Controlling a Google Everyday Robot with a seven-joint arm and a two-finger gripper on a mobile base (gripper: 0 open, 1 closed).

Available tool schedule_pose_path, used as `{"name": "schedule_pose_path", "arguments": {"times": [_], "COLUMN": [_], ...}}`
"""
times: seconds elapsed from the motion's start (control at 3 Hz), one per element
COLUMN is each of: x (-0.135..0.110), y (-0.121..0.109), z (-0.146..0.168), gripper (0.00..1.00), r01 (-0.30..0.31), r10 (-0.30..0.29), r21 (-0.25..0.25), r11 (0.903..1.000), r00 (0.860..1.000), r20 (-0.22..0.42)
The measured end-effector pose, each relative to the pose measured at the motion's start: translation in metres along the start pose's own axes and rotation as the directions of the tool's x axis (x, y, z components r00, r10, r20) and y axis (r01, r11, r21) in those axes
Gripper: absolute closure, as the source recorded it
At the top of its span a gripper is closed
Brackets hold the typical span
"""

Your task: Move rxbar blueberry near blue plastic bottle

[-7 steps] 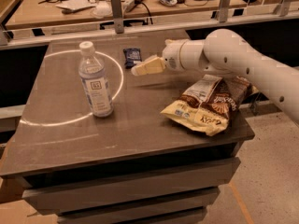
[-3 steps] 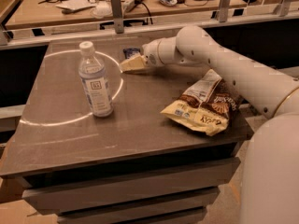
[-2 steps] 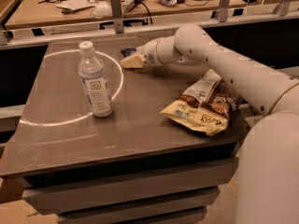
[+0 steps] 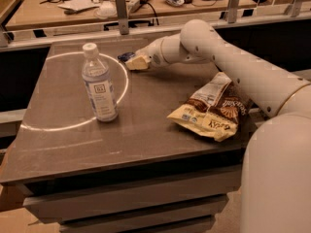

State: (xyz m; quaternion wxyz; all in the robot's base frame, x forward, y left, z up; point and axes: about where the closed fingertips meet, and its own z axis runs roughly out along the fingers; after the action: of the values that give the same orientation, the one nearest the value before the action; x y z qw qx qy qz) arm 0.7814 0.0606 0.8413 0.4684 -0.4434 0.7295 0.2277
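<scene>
The blue plastic bottle [image 4: 99, 84] stands upright on the left half of the grey table [image 4: 141, 130], clear with a white cap and a white-blue label. The rxbar blueberry [image 4: 125, 57] lies flat at the table's far edge, a small dark navy bar, mostly hidden by the gripper. My gripper [image 4: 136, 63] reaches in from the right on the white arm [image 4: 228, 62]. Its pale fingertips sit right at the bar, low over the table.
A large brown-and-yellow chip bag [image 4: 211, 108] lies on the right side of the table under the arm. A pale ring of light curves around the bottle. Behind the table is a railing and a desk with cables and papers.
The arm has swung left and toward the far edge. The gripper has gone from the table's middle back to the bar. The bottle and chip bag have not moved.
</scene>
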Motion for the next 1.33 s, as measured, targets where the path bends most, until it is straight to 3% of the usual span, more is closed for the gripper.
{"name": "schedule_pose_path", "arguments": {"times": [0.33, 0.67, 1.0, 1.33], "x": [-0.015, -0.027, -0.022, -0.001], "y": [0.006, 0.011, 0.036, 0.073], "z": [-0.018, -0.034, -0.066, -0.103], "gripper": [1.00, 1.00, 1.00, 1.00], "r01": [0.107, 0.223, 0.315, 0.347], "r10": [-0.104, -0.210, -0.304, -0.358], "r21": [-0.114, -0.207, -0.308, -0.382], "r11": [0.9877, 0.9525, 0.8979, 0.8566], "r00": [0.994, 0.974, 0.949, 0.933], "r20": [0.033, 0.083, 0.085, 0.044]}}
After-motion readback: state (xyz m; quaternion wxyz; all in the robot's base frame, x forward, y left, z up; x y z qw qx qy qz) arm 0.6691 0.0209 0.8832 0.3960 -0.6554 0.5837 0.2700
